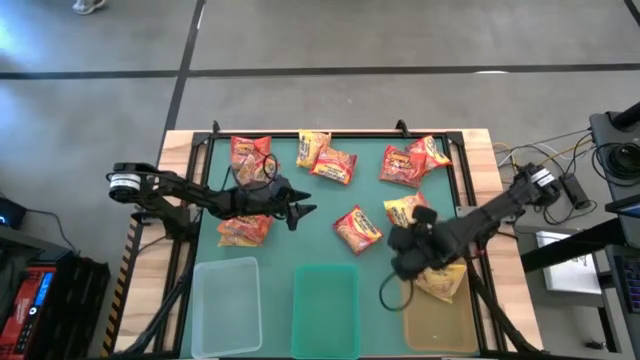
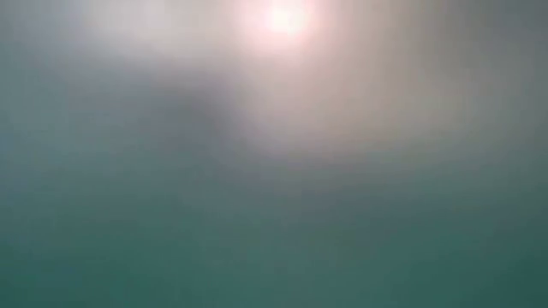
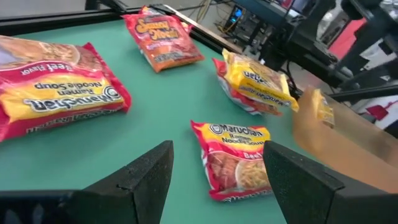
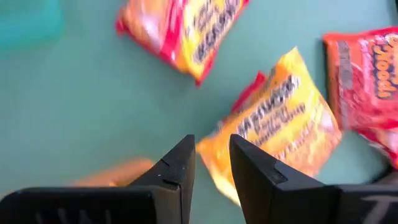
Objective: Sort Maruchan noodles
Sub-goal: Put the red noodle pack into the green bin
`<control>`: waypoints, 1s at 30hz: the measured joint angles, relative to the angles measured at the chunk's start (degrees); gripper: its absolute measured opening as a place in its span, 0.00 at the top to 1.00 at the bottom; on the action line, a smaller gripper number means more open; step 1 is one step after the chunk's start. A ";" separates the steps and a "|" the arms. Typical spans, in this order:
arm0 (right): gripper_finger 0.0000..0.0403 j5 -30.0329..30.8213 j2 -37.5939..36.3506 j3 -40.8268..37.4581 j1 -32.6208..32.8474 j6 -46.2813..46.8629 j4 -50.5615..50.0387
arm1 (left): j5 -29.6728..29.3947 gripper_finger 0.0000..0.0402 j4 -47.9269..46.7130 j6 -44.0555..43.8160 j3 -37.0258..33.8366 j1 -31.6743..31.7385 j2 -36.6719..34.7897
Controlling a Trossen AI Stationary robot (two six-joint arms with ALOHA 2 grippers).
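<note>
Right tool (image 4: 211,163) nearly closed, empty, yellow packet (image 4: 280,121) just beyond; left tool (image 3: 217,171) open

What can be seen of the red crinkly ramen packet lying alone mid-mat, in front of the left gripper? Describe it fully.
The red crinkly plastic ramen packet is roughly square, with a yellow band printed "Maruchan Ramen Noodle Soup" above a picture of noodles. It looks sealed and slightly puffed. It lies flat, label up, turned askew on the green mat, clear of the other packets. Only the mat touches it; the open left gripper points at it from a short way off.
</note>
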 joint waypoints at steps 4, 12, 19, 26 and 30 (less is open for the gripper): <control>0.75 -1.79 -3.30 -1.58 -5.69 -4.34 6.90 | -1.38 0.42 -0.04 -0.19 0.01 0.07 0.00; 0.61 -8.70 -6.89 -11.42 -17.17 -10.21 25.09 | -1.54 0.42 -1.44 -0.62 1.59 -0.53 2.09; 0.57 -10.85 -6.05 -17.83 -24.22 -8.69 35.84 | 1.94 0.42 -1.63 -3.29 7.18 -1.02 10.89; 0.59 -12.97 -6.12 -20.48 -24.79 -6.09 37.67 | 10.60 0.42 -1.56 -2.82 15.02 -3.31 18.48; 0.60 -9.61 -6.08 -20.75 -24.72 -6.19 37.80 | 12.54 0.42 -3.26 -3.07 19.21 -3.71 21.66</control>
